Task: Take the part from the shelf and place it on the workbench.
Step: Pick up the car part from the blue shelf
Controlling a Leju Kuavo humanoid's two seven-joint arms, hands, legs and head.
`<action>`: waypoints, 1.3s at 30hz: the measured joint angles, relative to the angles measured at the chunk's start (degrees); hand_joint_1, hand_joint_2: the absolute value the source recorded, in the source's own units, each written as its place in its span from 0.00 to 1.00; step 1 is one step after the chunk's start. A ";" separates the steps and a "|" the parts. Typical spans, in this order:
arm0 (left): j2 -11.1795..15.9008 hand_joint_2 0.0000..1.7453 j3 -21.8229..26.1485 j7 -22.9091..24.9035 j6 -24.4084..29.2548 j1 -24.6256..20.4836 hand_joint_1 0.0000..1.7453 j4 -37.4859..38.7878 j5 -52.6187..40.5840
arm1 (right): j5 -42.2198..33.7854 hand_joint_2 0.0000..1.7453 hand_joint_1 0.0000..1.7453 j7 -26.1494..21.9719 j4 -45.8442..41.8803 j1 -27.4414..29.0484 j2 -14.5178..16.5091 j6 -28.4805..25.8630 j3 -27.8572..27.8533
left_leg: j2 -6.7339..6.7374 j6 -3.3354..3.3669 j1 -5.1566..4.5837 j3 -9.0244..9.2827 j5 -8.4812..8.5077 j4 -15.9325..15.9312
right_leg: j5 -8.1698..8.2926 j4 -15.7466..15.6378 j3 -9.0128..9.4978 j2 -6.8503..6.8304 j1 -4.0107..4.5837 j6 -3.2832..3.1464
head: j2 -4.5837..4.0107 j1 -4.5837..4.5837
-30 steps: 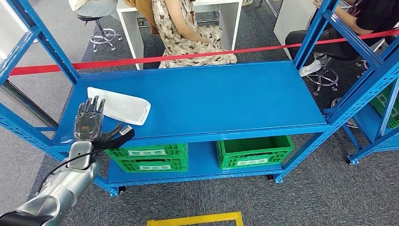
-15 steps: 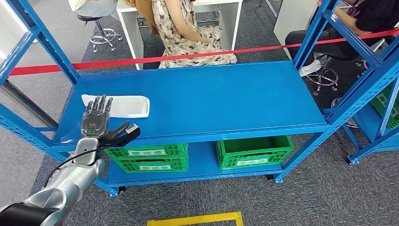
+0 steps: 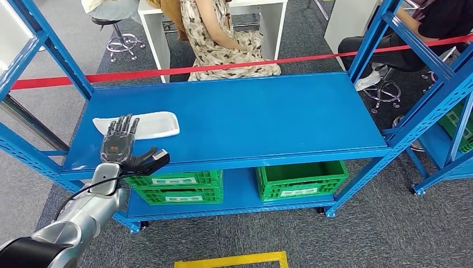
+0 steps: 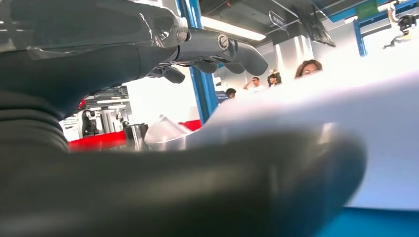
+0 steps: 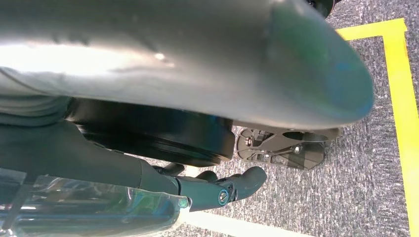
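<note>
- One white part [image 3: 148, 124] lies flat on the blue shelf [image 3: 251, 117], its near end under the left hand's [image 3: 120, 142] spread fingers [image 3: 124, 126]; nothing gripped.
- Thumb [image 3: 151, 158] juts sideways at the shelf's front edge, probably readying a grip.
- Right hand [image 5: 217, 190] hangs over carpet, fingers loosely apart, idle.

R hand [image 5: 217, 190] empty, fingers apart, over grey carpet [image 5: 365, 163], yellow tape [image 5: 402, 98].

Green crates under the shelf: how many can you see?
3: two stacked green crates, upper and lower, on the lower level's left; one at right. Others may be hidden.
</note>
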 joint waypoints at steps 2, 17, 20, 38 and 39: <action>-0.42 1.00 -0.17 -0.57 -0.03 -0.11 0.00 0.00 -0.02 | 0.02 0.00 0.00 0.00 0.00 -0.02 0.00 0.01 0.02 | -0.01 0.00 0.00 0.00 0.00 0.00 | 0.00 0.00 0.00 0.00 0.00 0.00 | 0.00 0.00; -2.52 1.00 -3.31 -0.90 -0.31 -0.70 0.00 0.02 -0.07 | -0.01 0.00 0.00 -0.01 0.00 -0.03 0.00 0.01 0.02 | -0.01 0.00 0.00 0.00 0.00 0.00 | 0.00 0.00 0.01 0.00 0.00 0.00 | 0.00 0.01; -2.64 1.00 -3.34 -0.88 -0.31 -0.95 0.00 0.02 -0.07 | -0.01 0.00 0.00 -0.02 0.00 -0.03 0.00 0.01 0.02 | 0.00 0.00 0.00 0.00 0.00 0.00 | 0.00 0.00 0.02 0.00 0.00 0.00 | 0.00 0.02; -1.96 1.00 -4.85 0.02 -1.44 -0.68 1.00 0.86 0.65 | 0.34 0.00 0.00 -1.23 0.00 0.18 0.01 -0.37 0.16 | -0.01 0.00 0.01 0.03 0.00 -0.01 | 0.00 0.01 0.05 0.00 0.00 0.00 | 0.00 0.01; -1.73 1.00 -4.80 0.02 -1.46 -0.45 1.00 0.87 0.71 | 0.44 0.00 0.00 -1.28 0.00 0.19 0.02 -0.50 0.24 | -0.01 0.00 0.01 0.03 0.00 -0.01 | 0.00 0.01 0.05 0.00 0.00 0.00 | 0.00 0.00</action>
